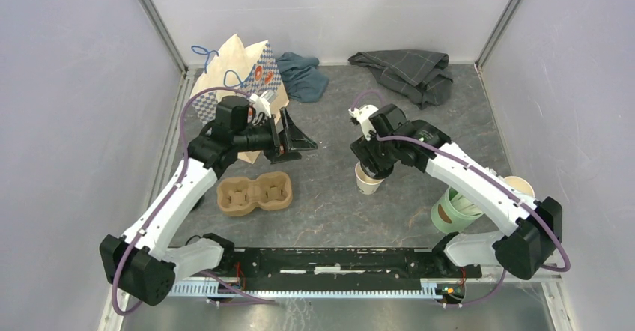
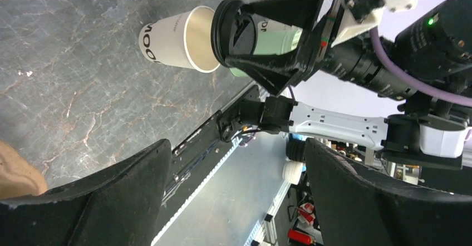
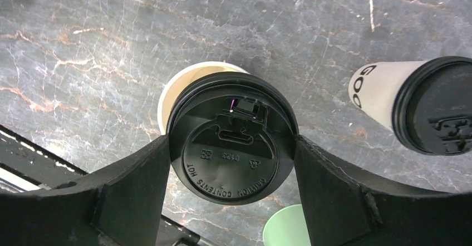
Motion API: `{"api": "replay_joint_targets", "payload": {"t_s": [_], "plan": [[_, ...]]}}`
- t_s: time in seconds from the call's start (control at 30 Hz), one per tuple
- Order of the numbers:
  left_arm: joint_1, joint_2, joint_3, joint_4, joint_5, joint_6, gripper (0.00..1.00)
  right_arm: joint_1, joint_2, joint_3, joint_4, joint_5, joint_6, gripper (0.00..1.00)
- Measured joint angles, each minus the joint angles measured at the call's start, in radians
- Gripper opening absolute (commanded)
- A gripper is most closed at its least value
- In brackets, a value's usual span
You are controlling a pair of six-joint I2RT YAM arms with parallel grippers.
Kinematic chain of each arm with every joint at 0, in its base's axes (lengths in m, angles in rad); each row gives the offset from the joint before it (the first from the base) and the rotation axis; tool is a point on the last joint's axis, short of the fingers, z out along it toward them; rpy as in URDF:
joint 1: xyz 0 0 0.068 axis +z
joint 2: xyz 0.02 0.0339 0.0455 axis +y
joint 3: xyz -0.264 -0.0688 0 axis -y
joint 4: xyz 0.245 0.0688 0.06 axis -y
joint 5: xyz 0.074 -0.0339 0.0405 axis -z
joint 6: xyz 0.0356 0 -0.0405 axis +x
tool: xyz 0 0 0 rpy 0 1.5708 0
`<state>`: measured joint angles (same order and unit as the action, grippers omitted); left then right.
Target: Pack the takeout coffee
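The takeout coffee [image 3: 428,104], a white paper cup with a black lid, stands on the table to the right of my right gripper in the right wrist view. I cannot make it out in the top view. My right gripper [image 1: 371,165] [image 3: 231,146] is shut on a loose black lid [image 3: 231,168] and holds it just above a lidless white cup [image 1: 367,183] [image 3: 183,84]. The left wrist view shows that lid [image 2: 236,32] at the lidless cup's [image 2: 172,40] mouth. My left gripper [image 1: 296,140] [image 2: 236,146] is open and empty, in front of the paper bag.
A brown cardboard cup carrier [image 1: 254,194] lies front left. A paper bag [image 1: 239,76] stands at the back left. A mint-green cup [image 1: 451,211] [image 3: 286,226] stands front right, and a pale-topped cup [image 1: 519,186] behind the right arm. Cloths [image 1: 404,73] lie at the back.
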<state>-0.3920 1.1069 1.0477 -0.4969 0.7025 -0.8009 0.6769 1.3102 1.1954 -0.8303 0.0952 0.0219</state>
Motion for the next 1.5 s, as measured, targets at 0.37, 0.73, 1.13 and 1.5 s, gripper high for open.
{"api": "replay_joint_targets", "payload": {"t_s": [0.37,0.73,1.13,1.5], "plan": [[-0.020,0.010,0.000,0.040,-0.031,-0.001,0.95,0.037,0.007,-0.073,0.011,-0.008,0.008,0.81],[-0.021,-0.026,-0.017,0.044,-0.047,-0.014,0.95,0.037,0.013,-0.073,0.046,-0.025,0.008,0.82],[-0.021,-0.016,-0.017,0.045,-0.047,-0.017,0.95,0.037,0.029,-0.074,0.066,-0.034,0.006,0.82],[-0.029,-0.006,-0.017,0.050,-0.046,-0.017,0.95,0.037,0.030,-0.098,0.074,-0.034,0.006,0.83]]}}
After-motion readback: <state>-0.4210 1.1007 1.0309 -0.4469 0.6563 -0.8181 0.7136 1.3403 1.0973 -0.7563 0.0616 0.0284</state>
